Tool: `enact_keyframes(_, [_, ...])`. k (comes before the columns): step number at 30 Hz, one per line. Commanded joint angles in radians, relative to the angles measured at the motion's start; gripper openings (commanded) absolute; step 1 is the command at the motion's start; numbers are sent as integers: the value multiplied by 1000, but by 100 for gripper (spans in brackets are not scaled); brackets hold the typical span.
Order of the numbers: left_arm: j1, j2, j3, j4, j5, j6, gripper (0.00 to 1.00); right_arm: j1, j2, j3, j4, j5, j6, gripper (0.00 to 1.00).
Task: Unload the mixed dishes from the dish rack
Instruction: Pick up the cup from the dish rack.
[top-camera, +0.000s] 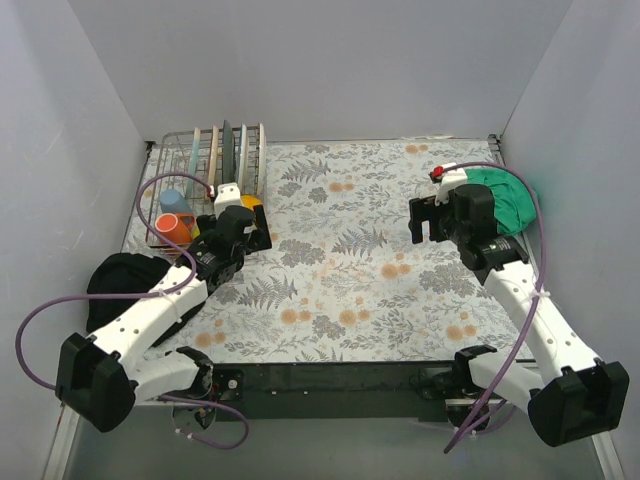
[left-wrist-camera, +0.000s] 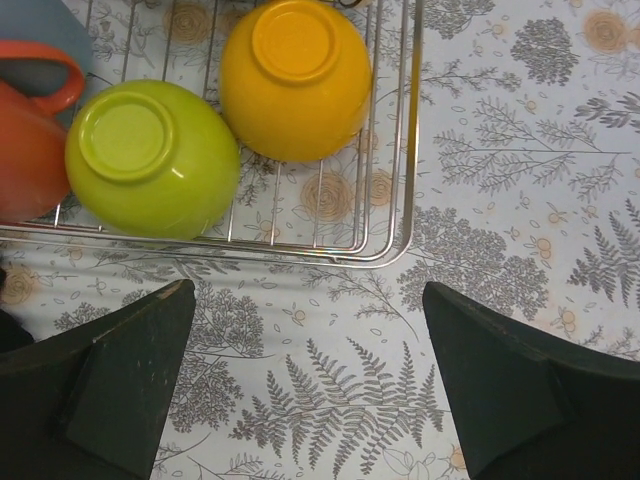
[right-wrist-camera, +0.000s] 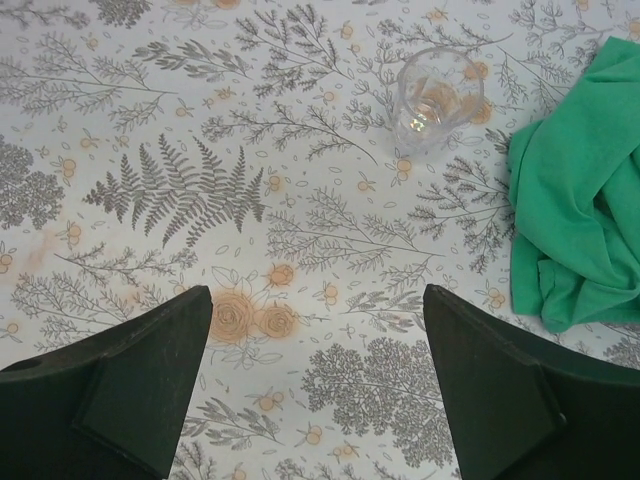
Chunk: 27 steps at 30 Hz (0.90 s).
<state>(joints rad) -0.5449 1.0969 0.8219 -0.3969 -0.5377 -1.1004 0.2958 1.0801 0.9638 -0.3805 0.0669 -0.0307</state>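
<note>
— Two tools on your screens; how do they stand?

— I see my left tool (left-wrist-camera: 308, 290) spread wide with nothing between its fingers, hovering over the counter (left-wrist-camera: 520, 150) just off the near right corner of the dish rack (left-wrist-camera: 395, 150). My right tool (right-wrist-camera: 317, 292) is equally wide and empty, over bare patterned counter on the other side.

— Where are the dishes?

— Most are in the rack, at the far left of the counter. My left wrist view shows an orange-yellow bowl (left-wrist-camera: 295, 75) and a lime-green bowl (left-wrist-camera: 150, 155), both upside down, side by side in that corner and seemingly touching. An orange mug (left-wrist-camera: 30, 130) sits against the green bowl's left side, and a light-blue cup (top-camera: 172, 200) is beyond the mug. From the top view, several plates (top-camera: 228, 155) stand on edge in the slots at the rack's far end; one is dark, the others pink or pale.

— Anything outside the rack?

— One small clear glass (right-wrist-camera: 435, 95), upright on the counter ahead of my right tool, close to a green cloth (right-wrist-camera: 585, 220) but not touching it. A black cloth (top-camera: 125, 280) lies by the left arm, in front of the rack.
</note>
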Motion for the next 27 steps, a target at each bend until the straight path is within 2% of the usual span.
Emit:
enact_keyframes(1, [40, 33, 88, -68, -64, -38, 98, -3, -103, -126, 239, -35, 14, 95])
enact_keyframes(4, [106, 61, 131, -114, -27, -46, 98, -3, -140, -172, 267, -24, 18, 95])
enact_keyframes(9, [305, 81, 171, -160, 48, -65, 98, -4, -173, -183, 264, -33, 23, 95])
enact_keyframes(18, [436, 198, 237, -137, -108, -84, 98, -3, -187, -185, 262, -38, 23, 95])
enact_keyframes(23, [520, 221, 258, -108, -122, -78, 98, -3, -187, -185, 259, -47, 23, 95])
enact_keyframes(27, [539, 251, 275, -114, -107, -75, 98, -1, -184, -180, 261, -61, 23, 95])
